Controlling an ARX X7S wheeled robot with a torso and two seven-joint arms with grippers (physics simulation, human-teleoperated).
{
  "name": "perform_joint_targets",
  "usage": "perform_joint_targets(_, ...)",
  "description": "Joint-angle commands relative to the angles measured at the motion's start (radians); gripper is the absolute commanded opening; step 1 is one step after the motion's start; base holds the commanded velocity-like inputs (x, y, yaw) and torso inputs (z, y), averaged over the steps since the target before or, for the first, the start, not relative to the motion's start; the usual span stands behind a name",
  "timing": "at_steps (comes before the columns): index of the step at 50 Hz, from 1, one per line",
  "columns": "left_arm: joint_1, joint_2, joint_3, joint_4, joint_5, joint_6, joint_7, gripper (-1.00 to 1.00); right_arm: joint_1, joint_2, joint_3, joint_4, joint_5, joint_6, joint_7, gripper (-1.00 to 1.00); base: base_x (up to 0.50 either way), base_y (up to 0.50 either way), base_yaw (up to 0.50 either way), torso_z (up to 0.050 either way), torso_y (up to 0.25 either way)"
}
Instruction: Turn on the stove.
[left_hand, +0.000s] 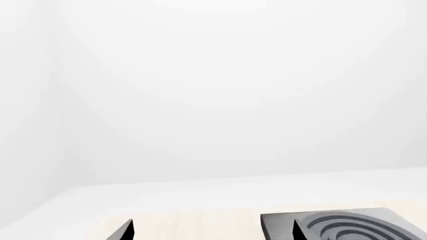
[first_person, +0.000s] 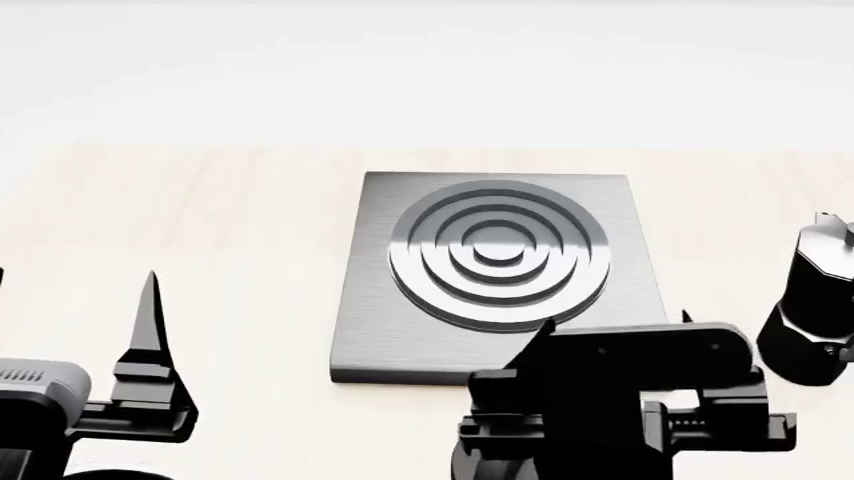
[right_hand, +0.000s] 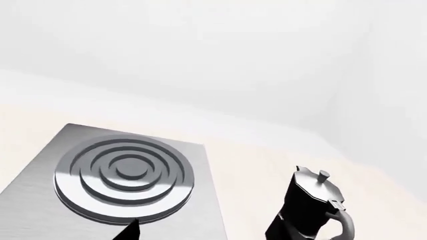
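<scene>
**Right arm staged over the near edge of the stove, knob out of sight**

Because the stove (first_person: 497, 275) sits mid-bench and square to us, we have a straight reach to its near edge, where we judge the control knob to be. We cannot see the knob in any view; in the head view the right arm's body covers that stretch of the near edge.

The right gripper (first_person: 607, 330) hangs over the near right part of the slab. Only two finger tips show past the arm's body, apart from each other, so we read the jaws as spread with nothing between them.

The left gripper (first_person: 74, 290) is parked toward the near left edge of the bench, well clear of the stove. Its jaws stand wide and empty.

The coffee pot (first_person: 817, 300) stands by the right edge of the bench, beside the stove and apart from it. We judge it close enough to the right arm's elbow room to watch during the turn.
</scene>
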Motion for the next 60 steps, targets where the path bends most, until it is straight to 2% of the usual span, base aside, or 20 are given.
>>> perform_joint_targets(1, -0.002, -0.003, 0.002, 0.000, -0.003, 0.000, -0.003, 1.00, -0.003, 0.019, -0.047, -0.008, -0.028, -0.068, 0.009, 1.00, 0.00, 0.00, 0.00, 0.000, 0.000)
perform_joint_targets(23, -0.002, -0.009, 0.005, 0.009, -0.010, 0.001, -0.011, 1.00, -0.006, 0.059, -0.138, -0.004, -0.092, -0.202, 0.018, 1.00, 0.00, 0.00, 0.00, 0.000, 0.000)
perform_joint_targets(60, -0.005, -0.018, 0.002, 0.033, -0.032, -0.004, -0.023, 1.00, 0.009, 0.110, -0.232, -0.014, -0.162, -0.268, 0.035, 1.00, 0.00, 0.00, 0.00, 0.000, 0.000)
